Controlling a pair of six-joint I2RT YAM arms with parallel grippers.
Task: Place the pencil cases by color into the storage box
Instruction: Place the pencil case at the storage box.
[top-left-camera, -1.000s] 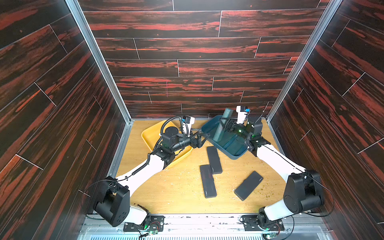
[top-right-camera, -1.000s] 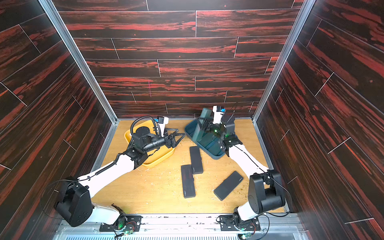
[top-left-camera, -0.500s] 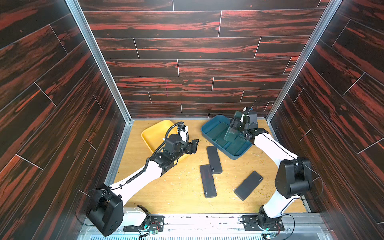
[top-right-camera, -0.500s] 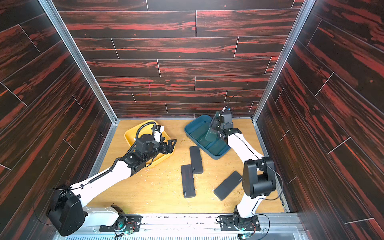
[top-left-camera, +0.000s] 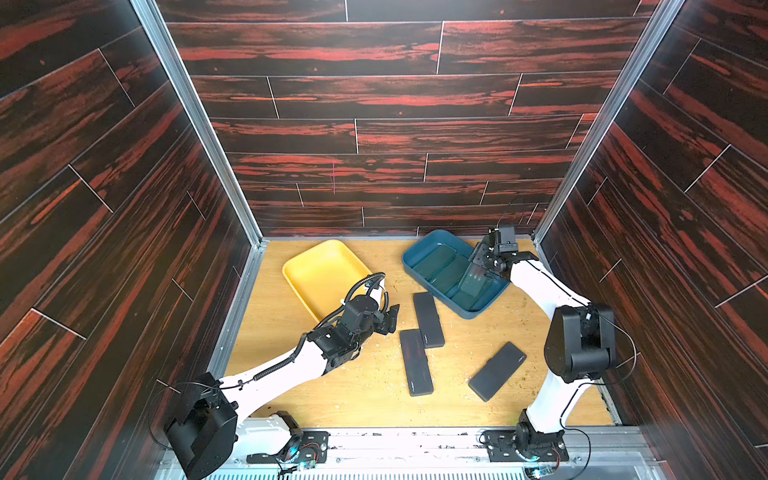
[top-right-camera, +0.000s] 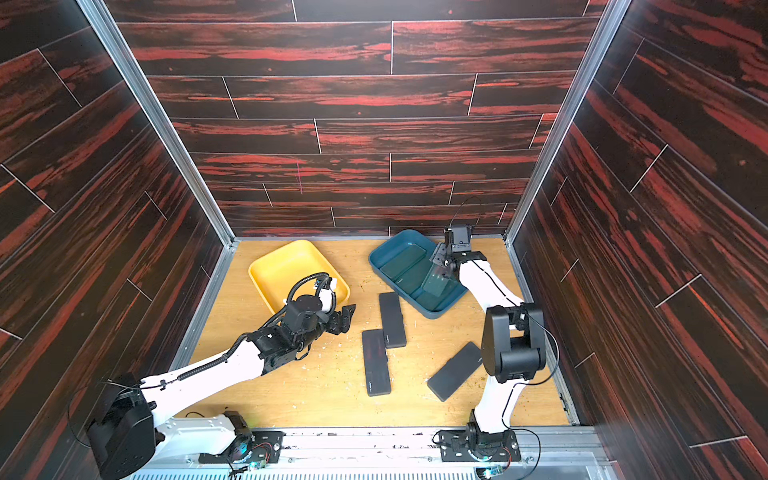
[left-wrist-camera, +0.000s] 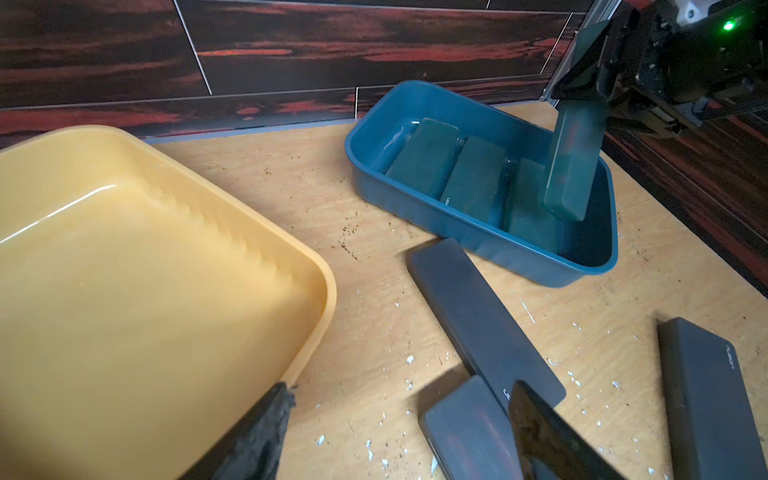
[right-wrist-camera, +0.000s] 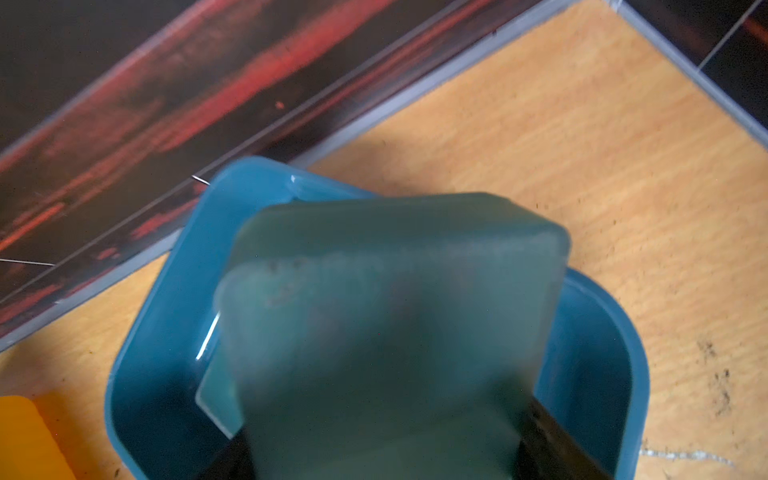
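Clamped in right pincer: green pencil case, tilted steeply, lower end down inside blue tray. Possibly touching a case underneath, hard to tell. Flat in same tray: three more green cases. Left pincer with jaws apart, empty, high over surface, just beside yellow tray corner. Near it on surface: three black cases, two touching, third well apart.

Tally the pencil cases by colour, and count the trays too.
Green pencil cases: 4
Black pencil cases: 3
Yellow tray: 1
Blue tray: 1
Total: 9
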